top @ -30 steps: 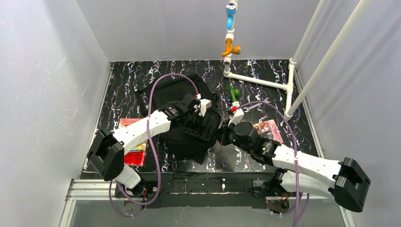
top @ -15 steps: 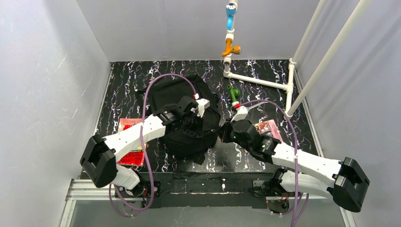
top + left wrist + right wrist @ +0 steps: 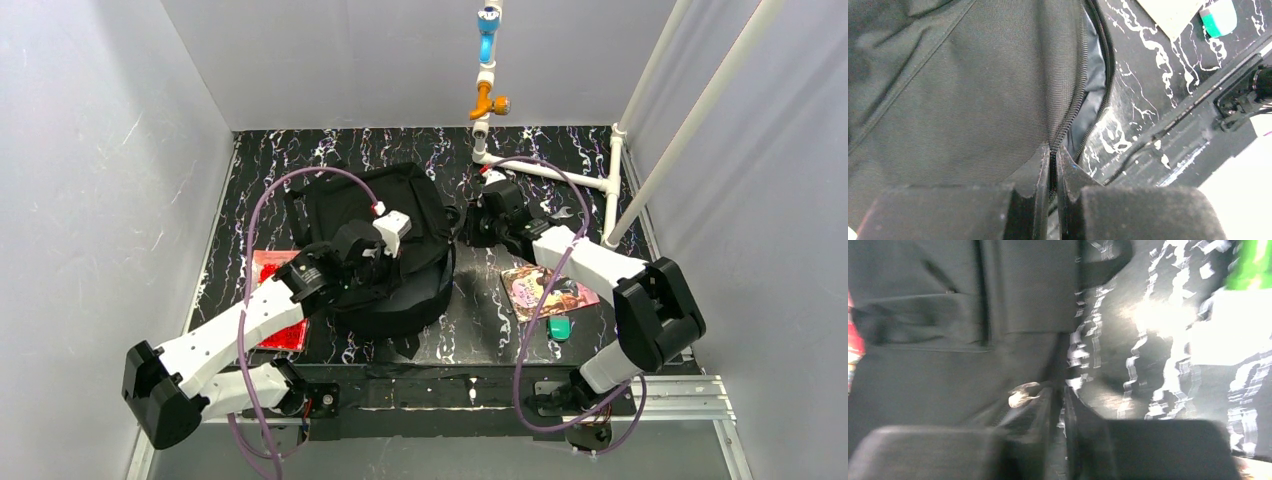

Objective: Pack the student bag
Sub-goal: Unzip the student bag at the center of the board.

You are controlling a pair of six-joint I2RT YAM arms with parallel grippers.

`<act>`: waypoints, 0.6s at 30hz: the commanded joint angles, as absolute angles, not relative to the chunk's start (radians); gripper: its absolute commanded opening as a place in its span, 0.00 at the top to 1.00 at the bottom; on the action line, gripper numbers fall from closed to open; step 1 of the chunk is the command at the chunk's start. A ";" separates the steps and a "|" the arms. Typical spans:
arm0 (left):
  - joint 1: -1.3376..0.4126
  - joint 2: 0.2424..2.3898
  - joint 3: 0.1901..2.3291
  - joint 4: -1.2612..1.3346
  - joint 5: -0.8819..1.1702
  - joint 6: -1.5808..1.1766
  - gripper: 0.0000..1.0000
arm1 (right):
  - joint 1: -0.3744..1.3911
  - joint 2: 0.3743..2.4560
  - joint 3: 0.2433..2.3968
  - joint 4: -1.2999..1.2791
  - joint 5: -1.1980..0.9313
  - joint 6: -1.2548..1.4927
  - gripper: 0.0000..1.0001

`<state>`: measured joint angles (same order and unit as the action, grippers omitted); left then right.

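Left wrist view: the left end effector (image 3: pixel 1053 175) has its fingers drawn almost together, and the zipper (image 3: pixel 1075 100) of the student bag (image 3: pixel 345 215) runs straight down into the thin slit between them, so it grips the bag at that seam. Just above the grip the zipper parts, and a grey lining (image 3: pixel 1094 85) shows through the gap. Beyond the bag's edge lies the black, white-veined tabletop (image 3: pixel 260 180), with a small teal block (image 3: pixel 1218 17) at the far corner of that view. In the blurred right wrist view, the right end effector (image 3: pixel 1062 430) is also closed, its fingertips at a seam on the bag's right side with a silvery tab (image 3: pixel 1023 392) just beside them; the blur hides whether any fabric is caught. From the top external camera the bag lies flat at the middle of the tabletop, between the two arms, rounded end toward the near edge. A red booklet (image 3: pixel 278 312) lies at its left, partly under the left arm. A colourful picture book (image 3: pixel 545 290) lies to its right, beside the teal block. A white pipe frame (image 3: pixel 560 175) stands at the far right.
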<state>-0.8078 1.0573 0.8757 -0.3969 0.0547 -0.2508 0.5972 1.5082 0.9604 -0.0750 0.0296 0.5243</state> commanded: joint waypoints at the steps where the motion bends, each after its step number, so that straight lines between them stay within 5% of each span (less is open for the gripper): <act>1: -0.813 1.110 1.035 -0.554 -0.011 -0.381 1.00 | 0.552 1.546 1.064 -0.224 0.105 0.337 0.57; 3: -0.813 1.135 1.110 -0.603 -0.140 -0.420 1.00 | 0.553 1.522 1.050 -0.286 0.099 0.345 0.41; 7: -0.810 1.181 1.185 -0.573 -0.142 -0.348 1.00 | 0.571 1.421 0.918 -0.249 -0.005 0.413 0.29; 18: -0.792 1.330 1.358 -0.624 -0.262 -0.226 1.00 | 0.676 1.241 0.629 0.193 -0.218 0.617 0.19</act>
<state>-0.8055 1.3334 1.3132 -0.6010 -0.2199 -0.2581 0.6415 1.3071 0.6254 -0.0406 -0.1310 0.5602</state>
